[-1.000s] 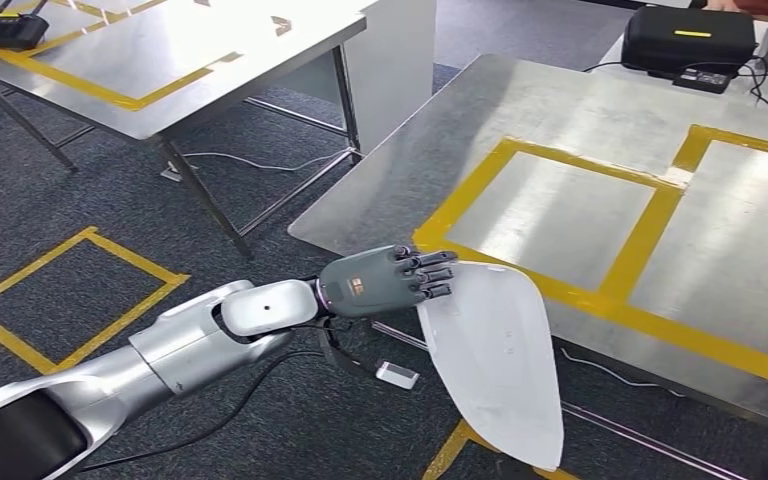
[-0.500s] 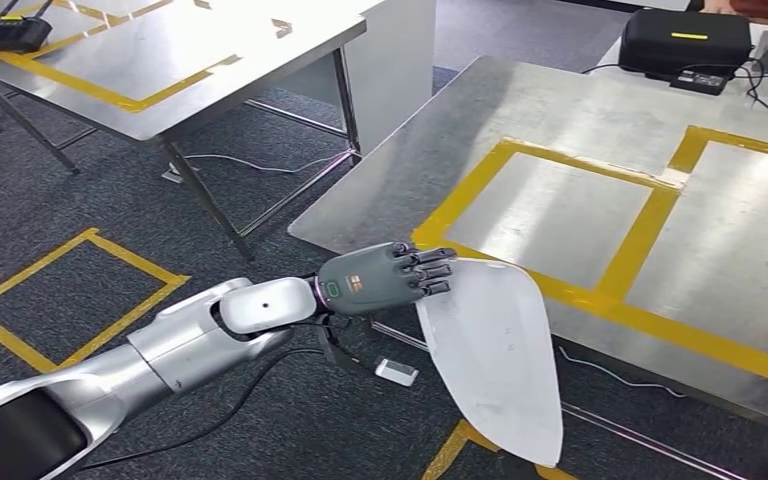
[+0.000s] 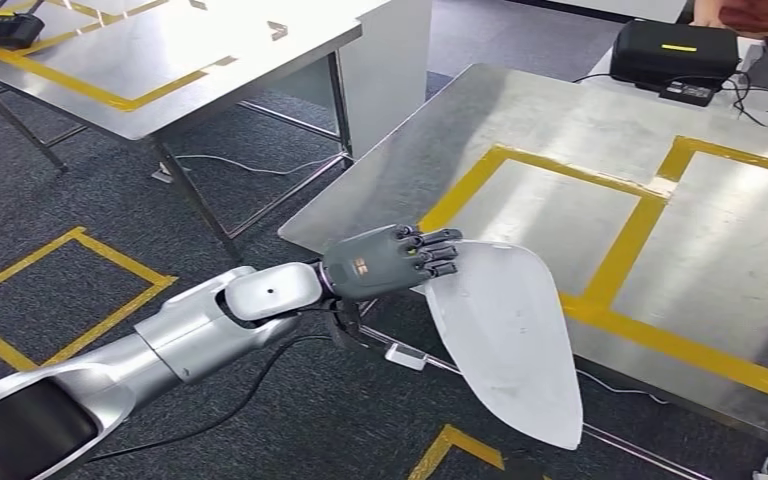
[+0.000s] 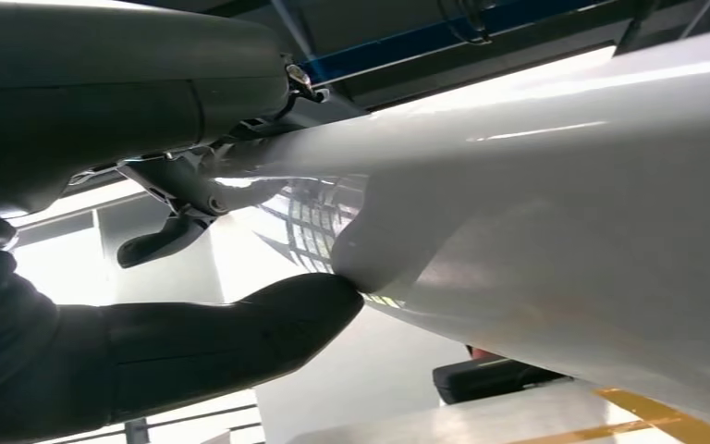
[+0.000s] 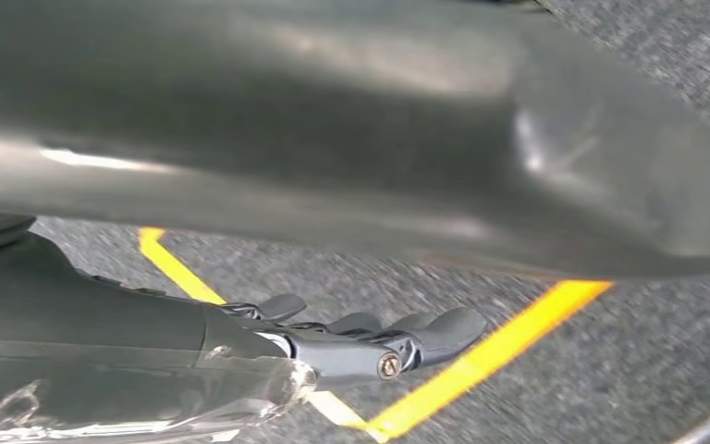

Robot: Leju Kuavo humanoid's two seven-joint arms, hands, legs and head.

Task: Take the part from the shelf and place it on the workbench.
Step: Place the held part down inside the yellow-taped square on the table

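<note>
The part (image 3: 505, 335) is a large white curved panel, held tilted at the near-left edge of the steel workbench (image 3: 550, 120). Its upper end overlaps the bench top by the yellow tape and its lower end hangs out over the floor. My left hand (image 3: 385, 263) grips the panel's upper edge, fingers on top. In the left wrist view the thumb (image 4: 222, 342) presses the glossy white panel (image 4: 564, 213) from below. My right hand (image 5: 333, 347) hangs over the carpet with its fingers stretched out and nothing in them.
A second steel table (image 3: 160, 60) stands at the upper left with a black device (image 3: 0, 28) on it. A black case (image 3: 672, 50) and cables lie at the workbench's far edge, near a person (image 3: 750, 12). A small white box (image 3: 405, 355) is attached to my left wrist.
The view has shifted a little. My left hand has lifted the panel slightly and carried it toward the workbench, so its upper end now reaches further over the bench edge.
</note>
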